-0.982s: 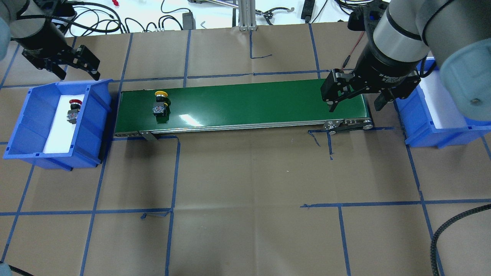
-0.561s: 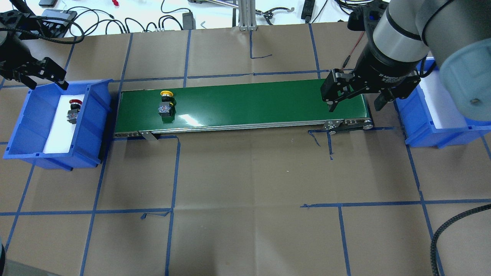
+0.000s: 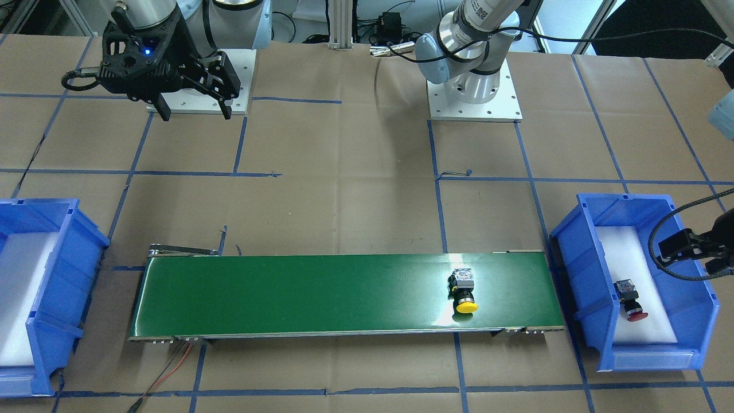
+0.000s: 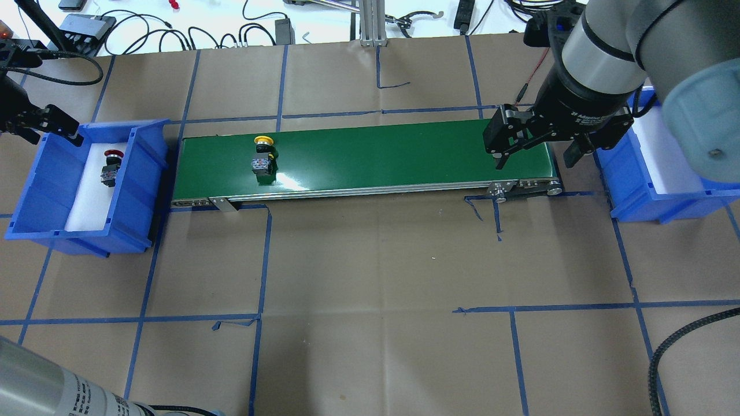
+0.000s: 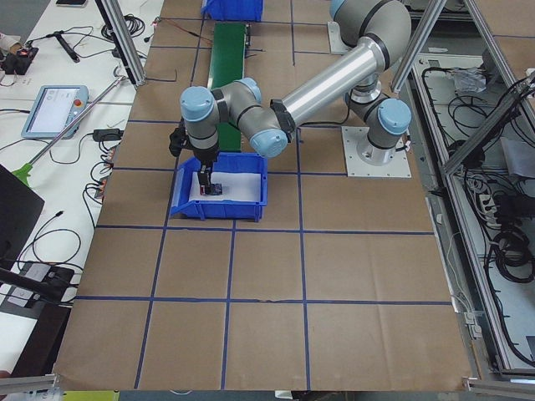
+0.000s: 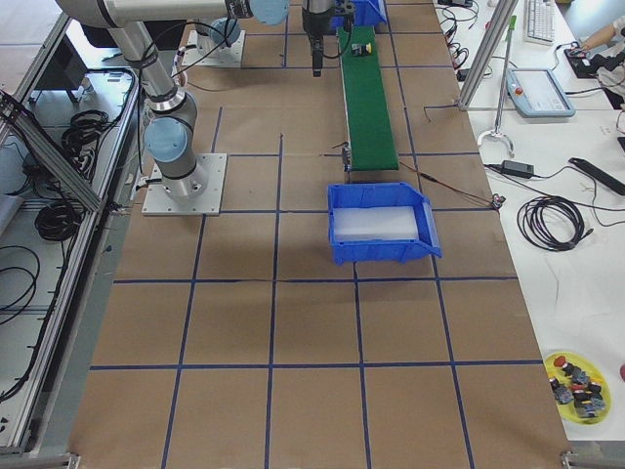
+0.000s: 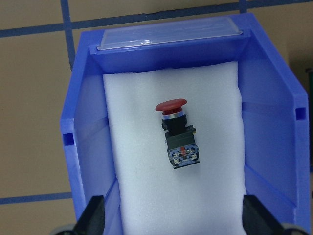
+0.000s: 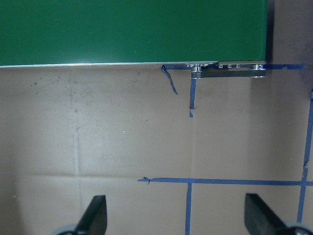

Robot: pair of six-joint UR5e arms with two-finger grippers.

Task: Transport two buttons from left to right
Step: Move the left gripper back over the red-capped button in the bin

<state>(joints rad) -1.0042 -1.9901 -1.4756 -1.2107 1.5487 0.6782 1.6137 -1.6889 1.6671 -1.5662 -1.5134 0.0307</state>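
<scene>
Two buttons apart: yellow button (image 4: 263,156) on the belt (image 4: 376,156) near its left end; red button (image 7: 177,137) in the left bin (image 7: 274,112) under the left gripper (image 7: 176,220), jaws wide. Right gripper (image 4: 536,159) hovers wide-open at the far end; lying sideways, yellow could roll past it.

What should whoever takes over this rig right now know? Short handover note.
Left gripper: open, empty, over the left bin.
Right gripper: open, empty, hovering at the right end of the conveyor.
Red button: lying on the foam in the left bin, not yet picked.
Yellow button: on its side on the conveyor, near the left end.
Right bin: no button in it.
Done: yellow button is out of the left bin and on the belt.
Left: get yellow into the right bin, then likely send red the same way.
</scene>
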